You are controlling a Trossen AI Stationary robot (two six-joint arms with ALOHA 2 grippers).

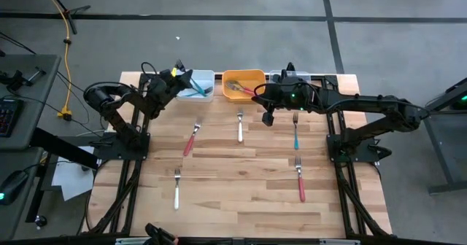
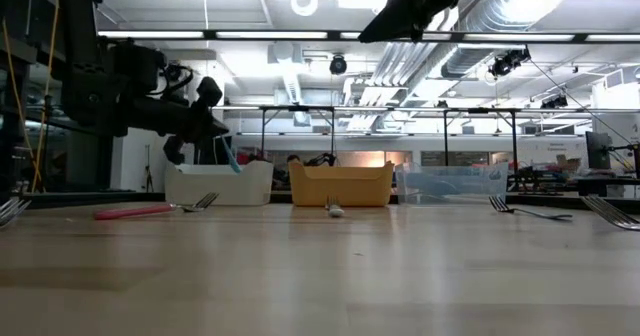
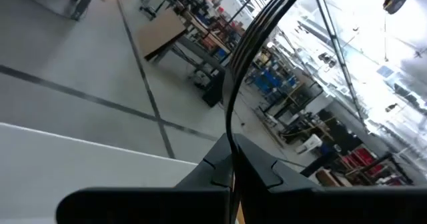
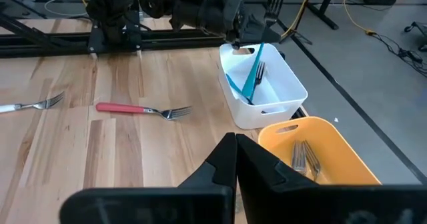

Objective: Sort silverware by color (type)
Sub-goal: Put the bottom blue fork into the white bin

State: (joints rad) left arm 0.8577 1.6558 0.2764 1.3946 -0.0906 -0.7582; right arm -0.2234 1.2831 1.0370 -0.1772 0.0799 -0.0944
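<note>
My left gripper (image 1: 180, 75) hangs over the white bin (image 1: 208, 76), shut on a blue-handled fork (image 4: 259, 64). Another blue fork (image 1: 195, 92) lies inside that bin. My right gripper (image 1: 259, 93) is shut and empty, raised above the table just in front of the orange bin (image 1: 244, 75), which holds a few forks (image 4: 303, 161). Five forks lie flat on the table: a red one (image 1: 190, 140), a white one (image 1: 239, 127), a blue one (image 1: 295, 133), a second red one (image 1: 300, 181) and a second white one (image 1: 176, 189). My left gripper (image 4: 250, 27) appears to pinch the blue fork near its neck (image 4: 267, 34), coming from the table's left side above the bin. The tines (image 4: 273, 1) stick up past the fingers. The blue handle (image 2: 232, 158) slants down into the white bin (image 4: 287, 84). The gripper body hides the contact itself.
A clear bin (image 2: 450, 184) stands to the right of the orange bin (image 2: 340, 186) along the far edge, partly under my right arm. The near half of the table holds only the scattered forks. Arm bases stand at the left and right edges.
</note>
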